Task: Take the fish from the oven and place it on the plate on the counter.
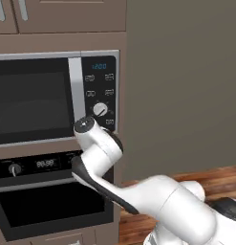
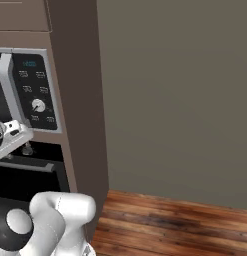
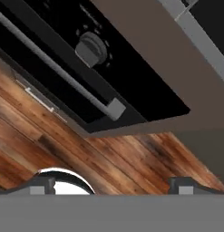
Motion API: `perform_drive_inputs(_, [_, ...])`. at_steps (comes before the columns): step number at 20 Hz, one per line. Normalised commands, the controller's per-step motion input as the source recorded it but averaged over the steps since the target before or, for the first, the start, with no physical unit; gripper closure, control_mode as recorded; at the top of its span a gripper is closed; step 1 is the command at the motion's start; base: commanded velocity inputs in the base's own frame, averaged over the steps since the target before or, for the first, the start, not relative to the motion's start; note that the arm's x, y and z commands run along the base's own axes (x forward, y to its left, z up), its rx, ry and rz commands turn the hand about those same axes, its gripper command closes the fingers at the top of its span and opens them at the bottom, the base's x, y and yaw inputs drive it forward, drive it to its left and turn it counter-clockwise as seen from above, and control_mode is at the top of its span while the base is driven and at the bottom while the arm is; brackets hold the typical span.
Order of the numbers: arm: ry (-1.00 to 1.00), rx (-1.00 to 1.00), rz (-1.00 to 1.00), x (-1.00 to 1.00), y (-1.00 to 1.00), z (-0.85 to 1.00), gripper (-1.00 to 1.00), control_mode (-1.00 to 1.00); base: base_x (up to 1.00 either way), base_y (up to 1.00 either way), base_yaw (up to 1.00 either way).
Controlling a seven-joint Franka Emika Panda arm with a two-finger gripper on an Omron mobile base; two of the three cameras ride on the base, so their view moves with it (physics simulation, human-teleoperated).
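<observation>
Step in hand, as I read it: approach to the oven (image 1: 48, 201), door apparently shut or nearly so, so opening it comes first. No fish or plate to be seen; presumably the fish is inside the oven behind the glass, can't confirm. Largest first: the brown cabinet column (image 2: 77, 125) is matte and flat-sided, and houses everything. In it, above the oven, the microwave (image 1: 38, 98): silver frame, dark glossy window, black button panel with a blue display and one white dial. The oven is a black glossy glass front, slab-shaped, with a small display and a round knob (image 3: 90, 49), grey and ribbed-looking. Below the oven's control strip runs the handle (image 3: 63, 74), a straight grey steel bar ending in a square block. Beside the column, the floor (image 2: 175, 225) is brown wood planks, visibly grained. The arm (image 1: 138, 191) is smooth white, dark at the joints, in front of the oven. Fingers (image 3: 43, 185) are spread wide, nothing between them, pointing down in front of the oven's right end. Next move calls for lining up square on the handle, closing round it, then pulling along the door's swing.
</observation>
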Motion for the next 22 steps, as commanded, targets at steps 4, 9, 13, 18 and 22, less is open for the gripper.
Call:
perform_drive_inputs(4, [0.0, -0.46, 0.31, 0.0, 1.0, -0.99, -1.0, -1.0, 0.0, 0.0, 0.0])
perform_drive_inputs(9, [0.0, -0.48, 0.26, 0.01, 1.0, -1.0, -1.0, -1.0, 0.0, 0.0, 0.0])
perform_drive_inputs(13, [0.0, -0.38, 0.21, 0.4, 1.0, -0.73, -1.0, -1.0, 0.0, 0.0, 0.0])
perform_drive_inputs(18, [-0.05, -0.31, 0.13, 0.15, 0.98, -0.07, -1.0, -1.0, 0.0, 0.0, 0.0])
perform_drive_inputs(22, [-0.26, -0.18, 0.06, -0.12, 0.71, 0.3, -1.0, -1.0, 0.0, 0.0, 0.0])
